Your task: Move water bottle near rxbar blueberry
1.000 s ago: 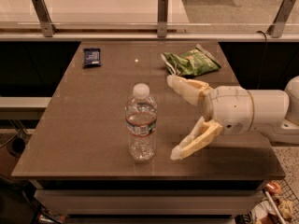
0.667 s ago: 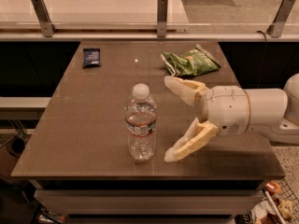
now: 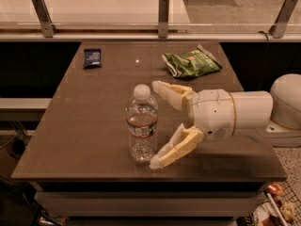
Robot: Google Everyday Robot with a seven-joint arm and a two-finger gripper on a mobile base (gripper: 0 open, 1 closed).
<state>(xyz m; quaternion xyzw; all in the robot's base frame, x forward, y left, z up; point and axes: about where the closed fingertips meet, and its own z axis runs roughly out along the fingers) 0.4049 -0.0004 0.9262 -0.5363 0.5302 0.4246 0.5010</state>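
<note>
Camera view shows the water bottle (image 3: 142,126) standing upright near the front edge of the worktop (image 3: 80,126), about midway along it. The rxbar blueberry (image 3: 92,57) lies flat well apart from it, close to the far-left corner. A green snack bag (image 3: 190,63) sits by the far edge, toward the right.

The gripper (image 3: 157,125) comes in from the right edge, its two pale fingers spread wide. One tip is beside the bottle's shoulder and the other is low by its base, with nothing held between them. Whether the lower tip touches the bottle is hard to tell.

The bottle looks thin-walled and springy, so a hard squeeze would probably dent it. It seems to hold water, which would give it some weight. It is tall and narrow, so a push high up could tip it. The ribbed body just below the label band looks like the best place to hold it, since the ribs should resist slipping there.
</note>
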